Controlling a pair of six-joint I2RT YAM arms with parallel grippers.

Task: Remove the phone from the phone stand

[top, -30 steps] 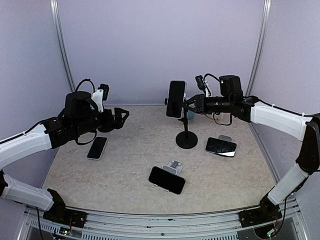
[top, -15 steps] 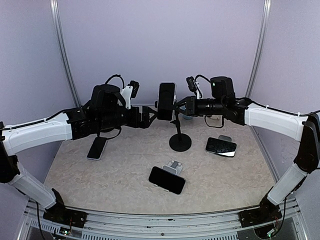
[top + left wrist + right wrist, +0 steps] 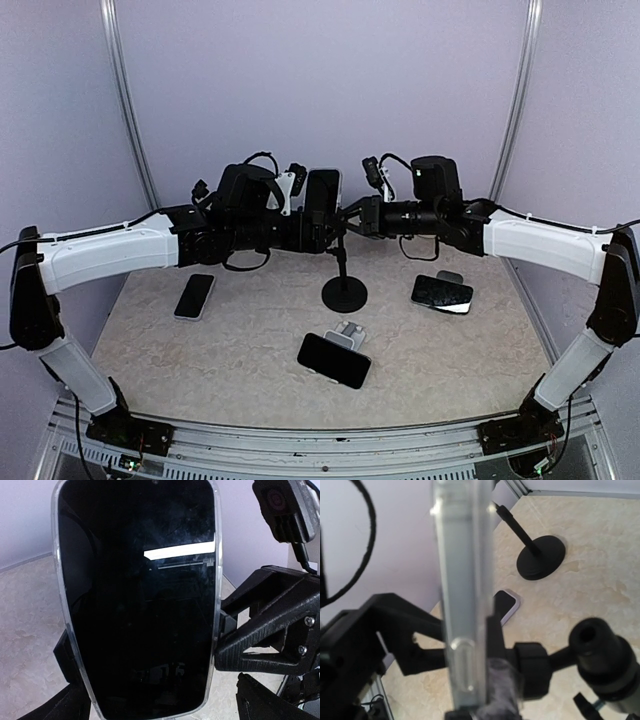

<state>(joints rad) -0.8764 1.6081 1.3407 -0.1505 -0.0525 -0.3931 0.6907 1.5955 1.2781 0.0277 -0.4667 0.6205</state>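
The phone [image 3: 322,204], black-screened in a clear case, stands upright in the clamp of a black phone stand [image 3: 344,293] with a thin pole and round base. In the left wrist view the phone [image 3: 140,595] fills the frame, screen towards the camera. My left gripper [image 3: 303,232] is open, its fingers [image 3: 70,702] on either side of the phone's lower end [image 3: 160,705]. My right gripper [image 3: 352,217] is shut on the stand's clamp behind the phone. In the right wrist view the phone [image 3: 462,580] shows edge-on and another stand's base [image 3: 541,557] lies beyond.
A phone [image 3: 195,296] lies flat at the left. A dark phone [image 3: 334,360] leans on a small stand [image 3: 348,332] at the front middle. Another phone [image 3: 442,293] rests on a stand at the right. Purple walls enclose the table.
My right gripper has pulled the stand and phone to the left; the base slid leftwards and nearer. My left arm has swung right, bringing its open fingers around the phone.
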